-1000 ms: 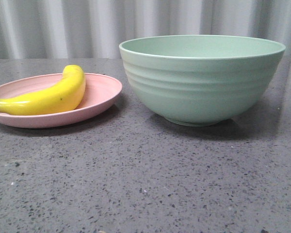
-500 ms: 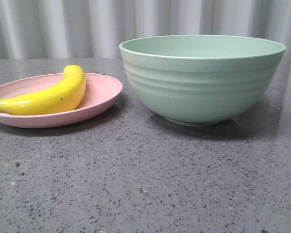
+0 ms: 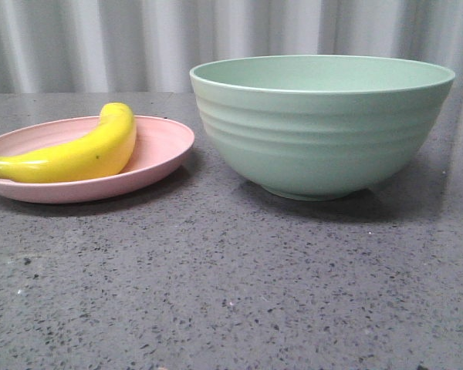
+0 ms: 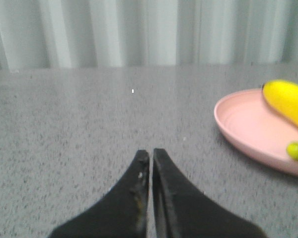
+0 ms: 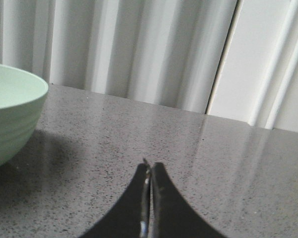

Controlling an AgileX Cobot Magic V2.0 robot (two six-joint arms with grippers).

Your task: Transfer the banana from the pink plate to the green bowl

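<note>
We note the banana (image 3: pixel 81 154) lying on the pink plate (image 3: pixel 158 150), left of the green bowl (image 3: pixel 320 127) on the grey table (image 3: pixel 231 285). Left gripper (image 4: pixel 151 154) fingers pressed together, holding nothing, beside the plate. Right gripper (image 5: pixel 150 167) fingers likewise pressed together, near the bowl.

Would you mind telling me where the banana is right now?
In the front view, the banana lies on the pink plate at the table's left, beside the green bowl.
</note>
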